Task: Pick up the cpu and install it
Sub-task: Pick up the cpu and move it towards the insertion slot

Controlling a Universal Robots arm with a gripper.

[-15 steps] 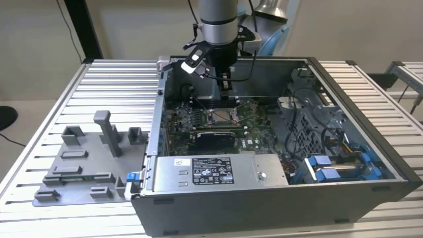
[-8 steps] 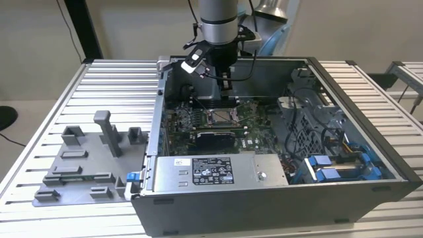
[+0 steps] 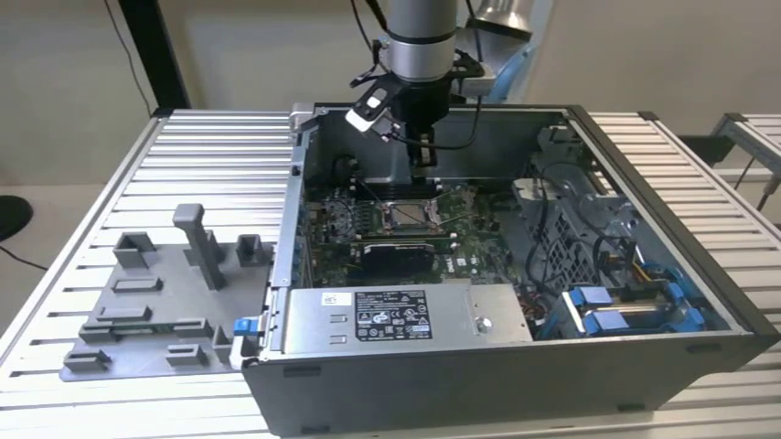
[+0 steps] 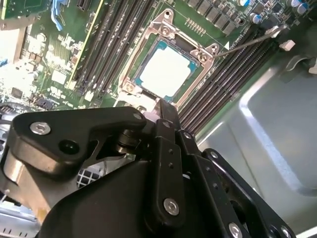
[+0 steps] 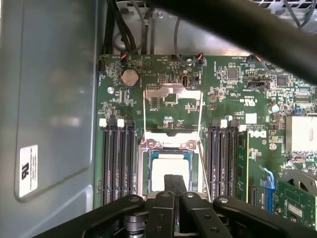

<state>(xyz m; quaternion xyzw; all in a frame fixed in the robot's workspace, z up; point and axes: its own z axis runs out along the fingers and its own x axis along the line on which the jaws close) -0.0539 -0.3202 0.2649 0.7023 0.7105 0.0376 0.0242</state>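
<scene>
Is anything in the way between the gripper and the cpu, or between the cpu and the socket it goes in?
Nothing visible. In both wrist views the cpu lies bare inside the socket frame, and the shut gripper hangs over one edge of it, with no cable or part between them.

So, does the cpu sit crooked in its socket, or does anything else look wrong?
Nothing stands out. The cpu lies flat in its socket, edges parallel to the socket frame, with the gripper over it. I see no damage.
</scene>
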